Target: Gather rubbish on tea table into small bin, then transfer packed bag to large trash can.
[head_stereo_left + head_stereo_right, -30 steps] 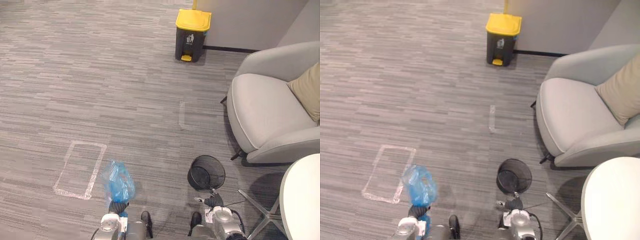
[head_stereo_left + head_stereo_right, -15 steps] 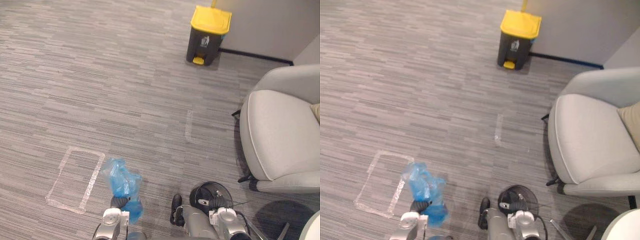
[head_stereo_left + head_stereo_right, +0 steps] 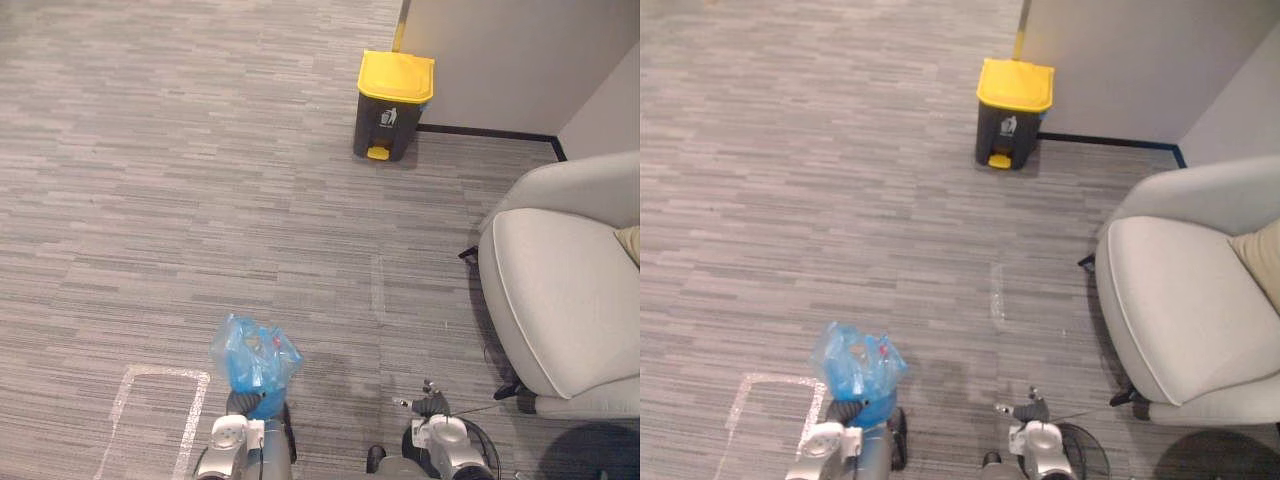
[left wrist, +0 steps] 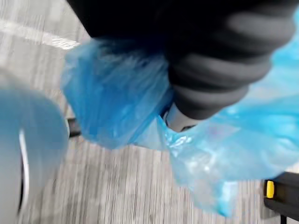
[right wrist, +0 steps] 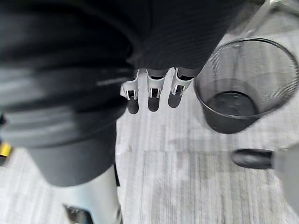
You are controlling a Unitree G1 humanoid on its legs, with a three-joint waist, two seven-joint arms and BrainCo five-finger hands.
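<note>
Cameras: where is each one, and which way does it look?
Left eye view: on the head, looking down at carpet, large trash can, armchair; left hand and right hand below.
Right eye view: beside it, sharing the same scene.
Left wrist view: on the left wrist, facing the blue bag that hand holds.
Right wrist view: on the right wrist, facing the small bin past its fingers.

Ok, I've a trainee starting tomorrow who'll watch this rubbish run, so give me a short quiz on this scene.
1. True or false: the right robot hand holds the blue bag.
2. The large trash can has a lid that is: A red, B yellow, C green.
3. Fill in: the black mesh bin stands on the ____.
Key: 1 false, the left robot hand holds it; 2 B; 3 floor.
</note>
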